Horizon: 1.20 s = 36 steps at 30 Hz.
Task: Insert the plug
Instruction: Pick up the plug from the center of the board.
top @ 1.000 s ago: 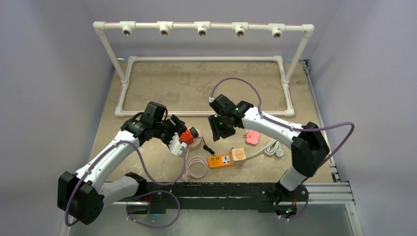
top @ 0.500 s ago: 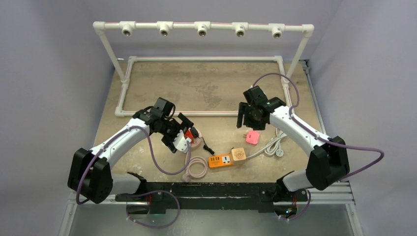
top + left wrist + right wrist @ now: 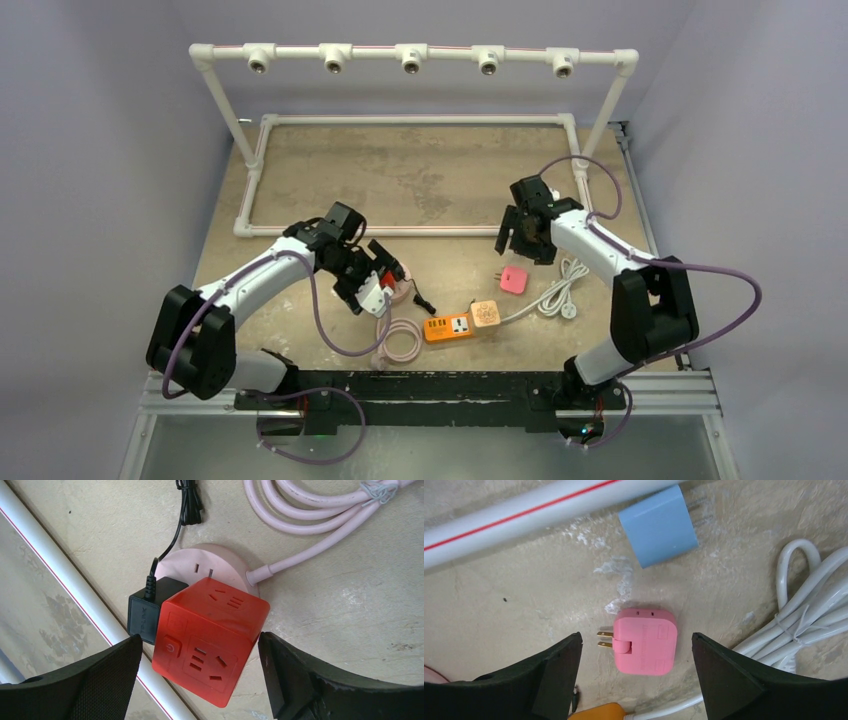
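Note:
A pink two-prong plug lies flat on the table, prongs pointing left, also seen as the pink plug in the top view. My right gripper hangs open above it, fingers on either side and not touching. A red cube socket sits on a round pink socket base, next to a black adapter. My left gripper straddles the cube, open, with a gap on its left side. In the top view the left gripper and right gripper stand apart.
An orange power strip with a tan plug lies near the front edge. A white cable, a blue adapter and a coiled pink cord lie nearby. A white pipe frame rings the back.
The right arm has swung from the middle of the table to the right, over the pink plug. Both grippers have opened wider. The left gripper stays at the red cube.

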Each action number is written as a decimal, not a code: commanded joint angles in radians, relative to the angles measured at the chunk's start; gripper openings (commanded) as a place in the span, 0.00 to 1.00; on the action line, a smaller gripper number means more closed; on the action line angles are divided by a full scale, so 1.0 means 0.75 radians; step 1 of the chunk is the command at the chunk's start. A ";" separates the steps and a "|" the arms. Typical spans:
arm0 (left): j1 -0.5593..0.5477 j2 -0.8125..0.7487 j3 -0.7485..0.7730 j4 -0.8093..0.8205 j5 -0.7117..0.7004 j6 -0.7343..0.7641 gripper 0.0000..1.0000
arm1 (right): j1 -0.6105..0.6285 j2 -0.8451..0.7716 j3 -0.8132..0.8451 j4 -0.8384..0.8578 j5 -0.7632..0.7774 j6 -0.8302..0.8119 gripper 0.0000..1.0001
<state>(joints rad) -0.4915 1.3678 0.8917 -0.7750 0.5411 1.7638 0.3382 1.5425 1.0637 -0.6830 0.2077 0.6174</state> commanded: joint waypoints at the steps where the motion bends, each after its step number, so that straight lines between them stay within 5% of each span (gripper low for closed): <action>1: -0.007 -0.010 0.018 -0.044 0.019 -0.046 0.84 | 0.000 -0.056 -0.096 0.060 -0.025 0.068 0.83; 9: -0.007 -0.117 0.062 -0.081 0.082 -0.373 0.84 | -0.043 0.052 0.011 0.134 0.128 0.042 0.87; 16: -0.006 -0.234 0.105 -0.044 0.059 -0.666 0.96 | -0.050 0.246 0.095 0.241 0.304 -0.021 0.86; 25: -0.005 -0.304 0.195 -0.049 0.036 -0.826 0.99 | -0.050 0.330 0.116 0.288 0.372 -0.038 0.78; 36: -0.005 -0.318 0.253 -0.035 0.086 -0.865 0.99 | -0.042 0.195 0.014 0.376 0.216 -0.062 0.33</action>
<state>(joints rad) -0.4923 1.1534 1.0435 -0.8162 0.5575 1.1393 0.3019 1.7817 1.1042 -0.4763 0.4263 0.5781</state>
